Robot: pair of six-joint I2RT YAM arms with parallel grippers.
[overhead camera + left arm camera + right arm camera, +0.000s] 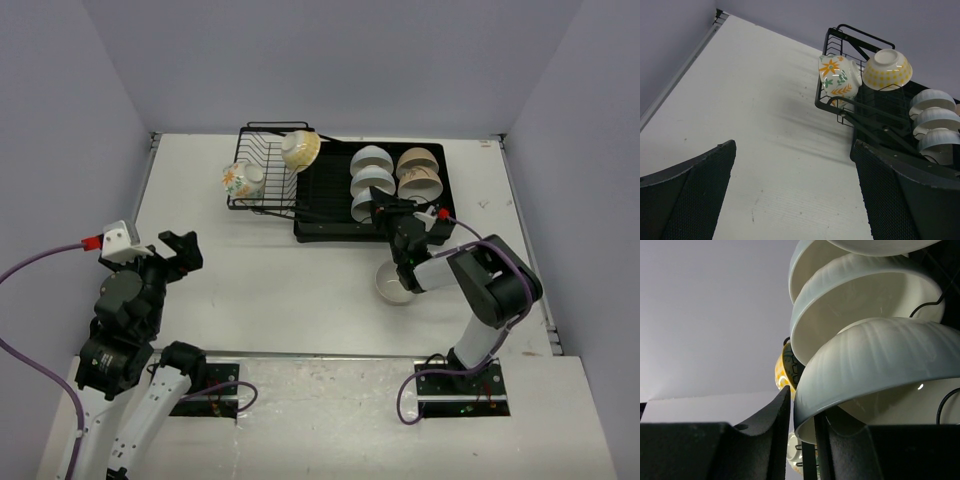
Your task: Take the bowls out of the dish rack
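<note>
The black wire dish rack (262,160) joins a black drain tray (330,228). The rack holds a yellow patterned bowl (300,150) and an orange-flowered bowl (240,181). The tray holds three white bowls on edge (371,160) and beige bowls (418,172). My right gripper (386,212) is closing on the rim of the nearest white bowl (880,355), one finger (775,425) outside and one inside. My left gripper (181,250) is open and empty over the table, left of the rack. The flowered bowl (836,75) and yellow bowl (887,67) also show in the left wrist view.
A pale bowl (391,285) stands upright on the table in front of the tray, under my right forearm. Grey walls close in the table on the left, back and right. The table's near edge (330,355) runs in front of the arm bases.
</note>
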